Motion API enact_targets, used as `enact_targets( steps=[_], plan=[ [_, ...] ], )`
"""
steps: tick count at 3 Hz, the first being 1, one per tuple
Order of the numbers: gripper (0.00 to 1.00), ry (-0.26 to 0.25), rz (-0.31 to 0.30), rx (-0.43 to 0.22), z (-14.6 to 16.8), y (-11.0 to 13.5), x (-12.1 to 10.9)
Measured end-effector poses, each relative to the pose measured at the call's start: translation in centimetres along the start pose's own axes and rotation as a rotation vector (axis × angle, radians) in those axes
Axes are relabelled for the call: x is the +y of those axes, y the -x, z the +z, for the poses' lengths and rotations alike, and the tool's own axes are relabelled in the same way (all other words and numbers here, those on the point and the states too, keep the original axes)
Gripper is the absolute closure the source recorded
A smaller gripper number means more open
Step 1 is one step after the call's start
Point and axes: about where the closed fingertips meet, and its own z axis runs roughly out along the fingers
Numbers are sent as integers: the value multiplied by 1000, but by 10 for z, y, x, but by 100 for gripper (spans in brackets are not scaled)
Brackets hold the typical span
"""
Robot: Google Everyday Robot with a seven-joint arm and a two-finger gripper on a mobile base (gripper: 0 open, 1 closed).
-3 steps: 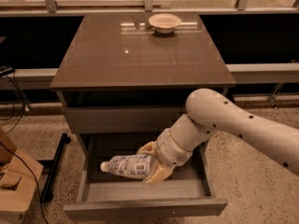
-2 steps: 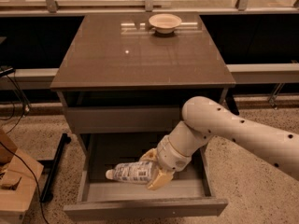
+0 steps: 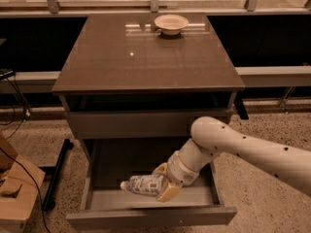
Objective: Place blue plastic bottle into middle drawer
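**A:** Starting at the left, is the black bar (image 3: 56,173) on the floor in the way?

**B:** No. It lies beside the cabinet, clear of the middle drawer (image 3: 150,216). That drawer is pulled out toward the near side, so its inside is open from above, and that is why the arm can reach in at all. The drawer front above (image 3: 146,124) is closed.

**A:** Where is the blue plastic bottle (image 3: 141,184)?

**B:** It is inside the open drawer, on its side, with the white cap pointing left and the body running right. It sits low, near the drawer floor. I can't tell whether it is already resting there.

**A:** Why is it held sideways?

**B:** I'd say it's because the drawer is shallow. Lying flat, the bottle fits under the front above, and it has nowhere to topple when let go.

**A:** And the gripper (image 3: 164,181)?

**B:** It is just right of the bottle's middle, down inside the drawer. The tan fingers (image 3: 168,192) are closed across the bottle's right end, one on the far side and one on the near side. Gripping that end leaves the cap end free.

**A:** What about the bowl (image 3: 171,23)?

**B:** It stands on the far part of the cabinet top (image 3: 121,62), well apart from all this, and has no part in the task.

**A:** What is furthest right?

**B:** The white arm (image 3: 248,147), which comes in from the right and bends down into the drawer. The placing looks nearly done, and what remains is the release.
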Motion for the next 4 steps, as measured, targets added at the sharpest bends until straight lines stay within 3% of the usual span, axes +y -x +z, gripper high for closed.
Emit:
enact_targets(
  steps=[3,4],
  plan=[
    [98,-28,173,-80,56,-79,-49],
    [74,-32,210,-95,70,-96,-64]
  ],
)
